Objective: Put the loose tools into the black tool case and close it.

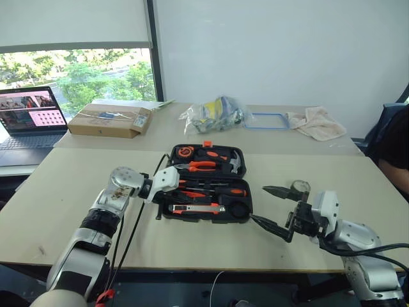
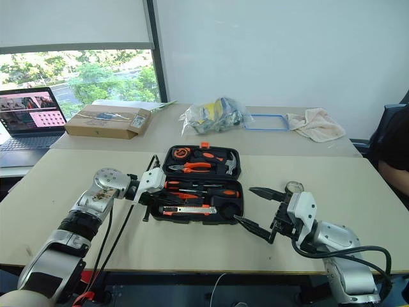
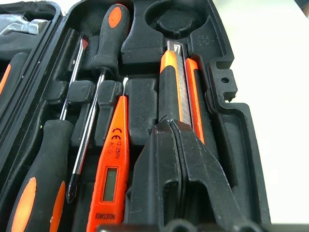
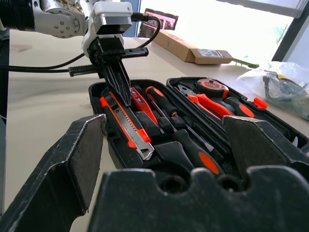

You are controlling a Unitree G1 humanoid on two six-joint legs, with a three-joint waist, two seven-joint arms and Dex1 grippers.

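**Tools seated, lid not yet shut**

Lower right, the right gripper (image 1: 271,208) hovered with fingers spread wide; centre frame, the left gripper (image 4: 120,82) stood pressed together, empty, over the utility knife (image 3: 176,87) in the open black tool case (image 1: 167,155); pushing there might unseat the knife, blocking closure; the tester screwdriver (image 3: 110,179) read "CE 12-250V".

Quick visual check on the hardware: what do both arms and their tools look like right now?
Both arms are silver-grey metal segments with black joint bands and white wrist housings. Black cables loop along each forearm; a red fitting shows low on the left one. The left tool and right tool each have two black, tapered, angular fingers.
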